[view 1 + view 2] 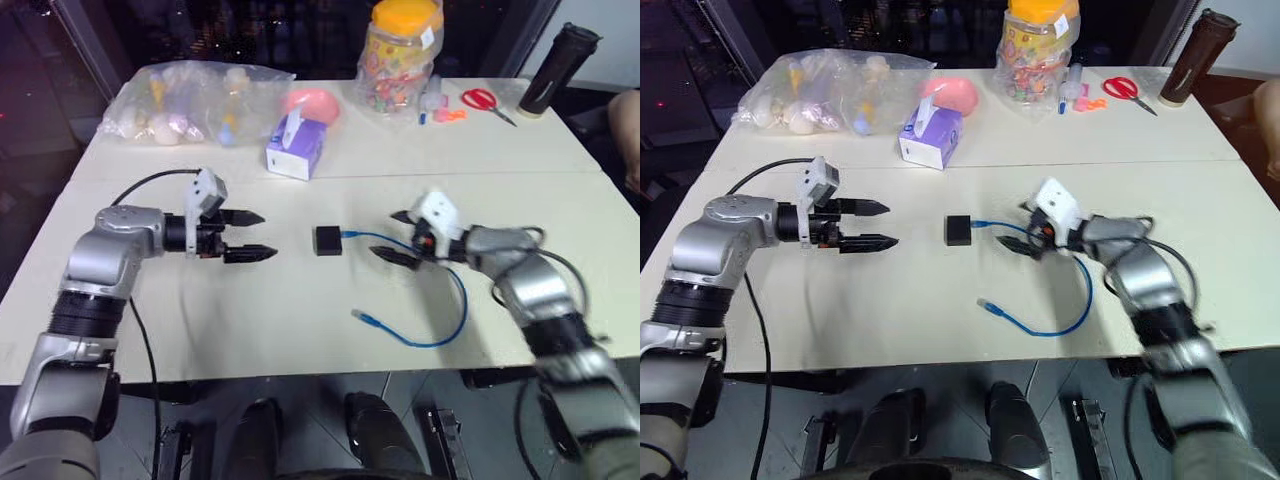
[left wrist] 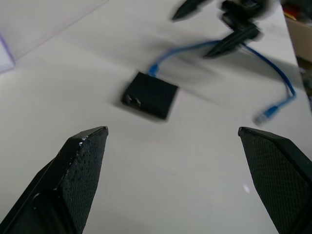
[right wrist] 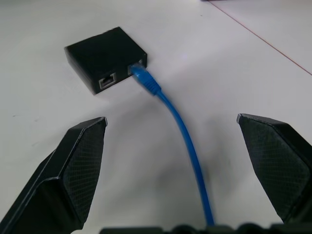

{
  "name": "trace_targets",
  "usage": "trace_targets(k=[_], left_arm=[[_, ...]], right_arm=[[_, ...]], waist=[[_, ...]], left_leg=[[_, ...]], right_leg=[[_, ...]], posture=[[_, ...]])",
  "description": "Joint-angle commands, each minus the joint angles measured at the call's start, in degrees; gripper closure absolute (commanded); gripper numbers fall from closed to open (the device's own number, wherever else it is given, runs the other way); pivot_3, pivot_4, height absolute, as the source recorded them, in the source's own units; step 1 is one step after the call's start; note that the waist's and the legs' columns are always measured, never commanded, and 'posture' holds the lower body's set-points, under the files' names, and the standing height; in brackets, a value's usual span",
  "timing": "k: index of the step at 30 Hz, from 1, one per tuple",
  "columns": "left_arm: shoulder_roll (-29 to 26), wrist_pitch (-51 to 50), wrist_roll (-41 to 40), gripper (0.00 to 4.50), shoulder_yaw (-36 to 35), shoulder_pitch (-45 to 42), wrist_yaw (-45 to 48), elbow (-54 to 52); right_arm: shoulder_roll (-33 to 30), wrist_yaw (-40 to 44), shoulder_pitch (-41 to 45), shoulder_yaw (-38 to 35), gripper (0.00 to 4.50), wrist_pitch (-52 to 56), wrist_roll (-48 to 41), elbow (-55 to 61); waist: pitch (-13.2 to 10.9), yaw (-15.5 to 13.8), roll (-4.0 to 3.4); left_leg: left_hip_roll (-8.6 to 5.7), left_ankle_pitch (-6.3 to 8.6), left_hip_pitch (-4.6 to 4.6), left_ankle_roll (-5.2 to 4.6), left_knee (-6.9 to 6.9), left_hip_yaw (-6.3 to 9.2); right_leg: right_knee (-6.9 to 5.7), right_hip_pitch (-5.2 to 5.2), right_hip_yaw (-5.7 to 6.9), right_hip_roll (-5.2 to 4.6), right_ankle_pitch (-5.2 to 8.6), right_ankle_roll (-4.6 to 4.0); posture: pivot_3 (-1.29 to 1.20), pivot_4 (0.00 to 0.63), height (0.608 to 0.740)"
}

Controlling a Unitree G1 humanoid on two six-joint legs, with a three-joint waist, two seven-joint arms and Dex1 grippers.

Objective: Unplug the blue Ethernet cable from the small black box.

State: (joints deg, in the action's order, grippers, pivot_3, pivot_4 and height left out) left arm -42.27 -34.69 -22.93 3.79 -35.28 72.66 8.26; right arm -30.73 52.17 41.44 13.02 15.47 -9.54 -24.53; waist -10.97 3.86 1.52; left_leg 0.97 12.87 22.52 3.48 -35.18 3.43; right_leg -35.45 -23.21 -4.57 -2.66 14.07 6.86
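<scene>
The small black box [image 1: 327,240] lies flat on the white table [image 1: 250,320] between my two grippers. The blue Ethernet cable [image 1: 455,300] is plugged into the box's right side, where the plug [image 3: 144,79] sits in one port beside an empty one. From there the cable loops right and back toward the front, ending in a loose plug [image 1: 362,316]. My left gripper [image 1: 265,235] hovers open to the left of the box, pointing at it. On the other side my right gripper [image 1: 388,235] is open too, straddling the cable [image 3: 185,141] a short way from the box [image 3: 105,56].
At the back stand a purple-and-white tissue box [image 1: 297,145], a plastic bag of items [image 1: 190,95], a pink bowl [image 1: 315,102], a candy jar [image 1: 400,55], red scissors [image 1: 485,100] and a dark bottle [image 1: 558,68]. A person's arm [image 1: 628,130] shows at the far right edge.
</scene>
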Motion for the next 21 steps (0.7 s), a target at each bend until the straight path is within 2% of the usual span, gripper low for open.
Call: trace_targets(k=[1,3,6,13,16,19,21], left_arm=[[-2.05,-1.85,-1.27,0.04,-0.55,2.78,0.02,-7.29],[-1.4,-4.14,-3.09,0.04,-2.5,4.69,-2.43,-10.46],[-0.89,-4.95,-3.81,0.0,-3.74,7.8,-5.11,-13.11],[0.33,-4.47,-4.67,0.0,-4.25,8.54,-7.78,-13.17],[2.09,-3.79,-5.17,0.0,-4.07,6.67,-8.0,-10.47],[6.31,-1.02,-5.12,0.0,-0.98,1.18,-3.14,-2.7],[9.72,0.81,-4.29,0.0,-1.04,-4.8,-2.2,6.51]], right_arm=[[3.14,6.27,5.78,2.44,0.0,-7.63,3.29,-12.49],[5.86,7.54,10.13,3.61,0.0,-12.43,6.05,-22.57],[8.28,10.61,14.11,5.3,0.9,-18.06,9.76,-33.73],[9.37,13.14,16.82,5.7,4.36,-25.08,14.34,-41.49],[8.74,10.74,16.97,5.65,4.45,-28.35,16.28,-40.67],[4.19,-1.18,15.5,6.51,4.45,-40.82,23.21,-30.14],[1.78,-7.02,12.74,5.11,4.45,-46.34,25.41,-21.5]], waist=[[0.0,0.06,0.0],[0.0,-0.29,-0.01],[0.01,0.06,0.01],[0.02,0.09,0.02],[0.02,-0.04,0.02],[0.02,-0.42,0.01],[0.02,-1.15,0.0]], left_leg=[[0.0,0.0,0.0,0.0,0.04,0.04],[0.0,0.01,0.01,-0.01,0.06,0.1],[-0.02,0.02,0.09,-0.01,0.04,0.1],[-0.02,-0.01,-0.35,0.04,-0.09,0.15],[-0.03,-0.05,-0.59,0.1,-0.14,0.15],[-0.07,-0.06,-0.65,0.12,-0.18,0.17],[-0.1,-0.08,-0.44,0.14,-0.23,0.16]], right_leg=[[-0.03,0.01,0.02,0.0,0.0,0.0],[-0.05,0.01,0.08,-0.01,0.01,0.02],[0.01,0.0,0.09,-0.07,0.01,0.04],[-0.28,0.35,0.1,-0.01,0.02,0.0],[-0.27,0.62,0.09,-0.02,0.13,-0.22],[-0.26,0.71,0.09,-0.04,0.14,-0.21],[-0.26,0.52,0.07,-0.05,0.11,-0.17]], posture=[[0.0,0.15,0.739],[0.0,0.15,0.739],[0.0,0.15,0.739],[0.0,0.15,0.739],[0.0,0.15,0.739],[0.0,0.15,0.739],[0.0,0.15,0.739]])
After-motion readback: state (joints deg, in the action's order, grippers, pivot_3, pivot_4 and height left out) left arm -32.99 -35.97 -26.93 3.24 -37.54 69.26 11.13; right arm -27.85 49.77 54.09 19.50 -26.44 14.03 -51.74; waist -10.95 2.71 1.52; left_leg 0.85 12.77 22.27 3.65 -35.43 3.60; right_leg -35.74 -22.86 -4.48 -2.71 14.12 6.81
